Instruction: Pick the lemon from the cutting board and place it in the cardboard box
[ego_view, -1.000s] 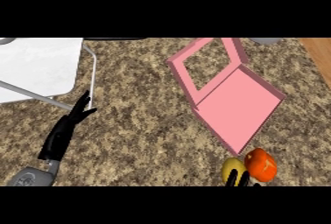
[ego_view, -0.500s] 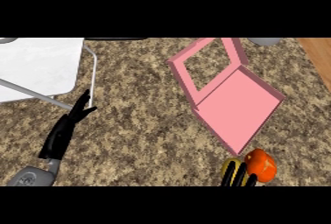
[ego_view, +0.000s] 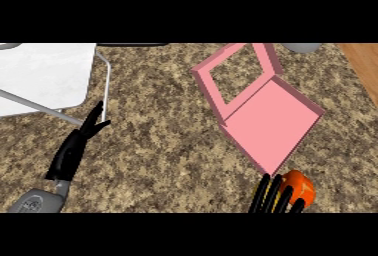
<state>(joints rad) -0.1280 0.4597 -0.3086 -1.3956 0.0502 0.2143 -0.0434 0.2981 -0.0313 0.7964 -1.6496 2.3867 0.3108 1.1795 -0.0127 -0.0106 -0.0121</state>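
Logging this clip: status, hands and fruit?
Left hand open, resting on counter. Right hand fingers curled over yellow lemon, mostly hidden, beside round orange fruit. Pink open box just ahead, unobstructed.

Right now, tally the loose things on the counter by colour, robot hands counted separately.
Pink: 1, the flat pink open-lidded box
White: 1, the white rectangular board
Orange: 1, the round orange fruit at the right robot hand
Yellow: 1, the lemon under the right robot hand
Black robot hands: 2, the right one and the left robot hand, resting open
Total: 4 things, 2 robot hands
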